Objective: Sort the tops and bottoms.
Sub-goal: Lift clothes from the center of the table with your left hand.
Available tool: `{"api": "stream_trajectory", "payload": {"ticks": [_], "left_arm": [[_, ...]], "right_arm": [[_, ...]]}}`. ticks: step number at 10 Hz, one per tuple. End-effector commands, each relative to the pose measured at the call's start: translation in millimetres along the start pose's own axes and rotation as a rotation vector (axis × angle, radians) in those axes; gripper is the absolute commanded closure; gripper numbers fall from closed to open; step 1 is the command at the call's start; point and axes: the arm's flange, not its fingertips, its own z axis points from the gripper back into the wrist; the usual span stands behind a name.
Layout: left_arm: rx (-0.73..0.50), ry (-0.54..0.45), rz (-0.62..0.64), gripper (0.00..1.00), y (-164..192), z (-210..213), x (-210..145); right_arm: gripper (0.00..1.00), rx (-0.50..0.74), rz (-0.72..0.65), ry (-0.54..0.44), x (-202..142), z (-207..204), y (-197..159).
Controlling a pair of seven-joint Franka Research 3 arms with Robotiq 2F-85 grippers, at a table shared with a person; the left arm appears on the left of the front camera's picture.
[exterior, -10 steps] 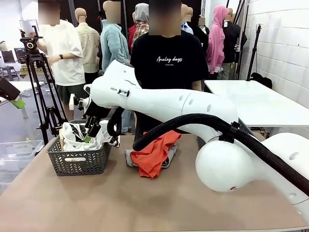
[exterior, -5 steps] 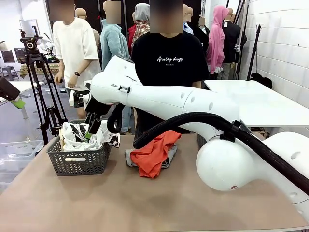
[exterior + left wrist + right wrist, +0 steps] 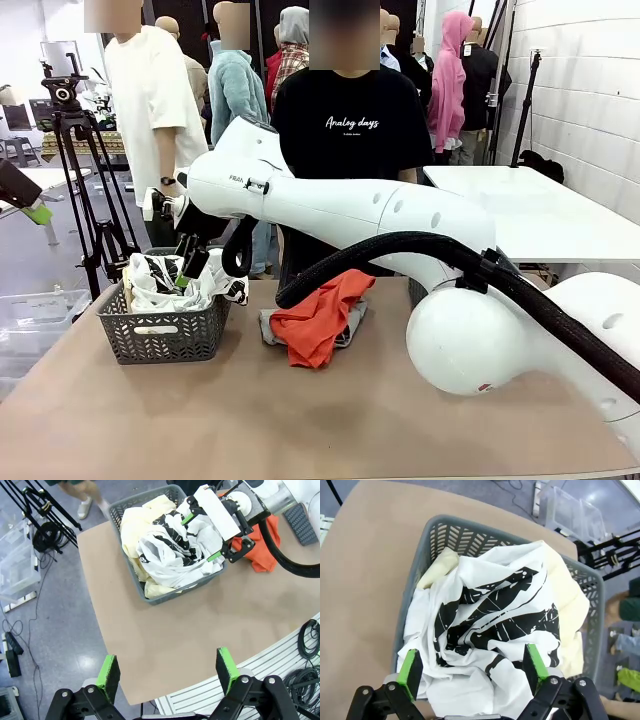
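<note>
My right gripper (image 3: 186, 266) hangs open just above the dark grey basket (image 3: 160, 338) at the table's left. In the right wrist view its jaws (image 3: 472, 667) stand wide over a white garment with black print (image 3: 490, 625), with nothing held. That garment lies on top of a pale yellow garment (image 3: 570, 605) inside the basket (image 3: 470, 526). An orange-red garment (image 3: 318, 315) lies mid-table on a light grey garment (image 3: 268, 325). My left gripper (image 3: 167, 672) is open and empty, high above the table's edge, looking down on the basket (image 3: 190, 586) and the right gripper (image 3: 201, 537).
A person in a black T-shirt (image 3: 350, 125) stands at the far side of the table (image 3: 250, 420). A tripod (image 3: 80, 170) stands on the floor to the left. Part of another dark lattice basket (image 3: 300, 522) shows beyond the orange-red garment.
My right gripper's jaws have finished opening over the basket and the wrist has lifted slightly. The white garment stays in the basket. A person in the background walked to the right.
</note>
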Motion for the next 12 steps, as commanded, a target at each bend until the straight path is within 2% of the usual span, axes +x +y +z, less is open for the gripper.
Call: {"api": "stream_trajectory", "payload": {"ticks": [1,4,6,8,10,12], "left_arm": [[0.007,0.002,-0.001,0.00,0,1,2],[0.007,0.002,-0.001,0.00,0,1,2],[0.007,0.002,-0.001,0.00,0,1,2],[0.007,0.002,-0.001,0.00,0,1,2],[0.007,0.002,-0.001,0.00,0,1,2],[0.007,0.002,-0.001,0.00,0,1,2]], "right_arm": [[0.00,-0.003,0.007,-0.001,0,0,0],[0.00,0.000,0.000,0.000,0,0,0],[0.00,-0.154,0.044,0.068,19,84,23],[0.00,-0.272,-0.003,0.111,16,147,46],[0.00,-0.294,-0.204,0.196,-8,188,82],[0.00,-0.258,-0.441,0.274,-39,216,135]]}}
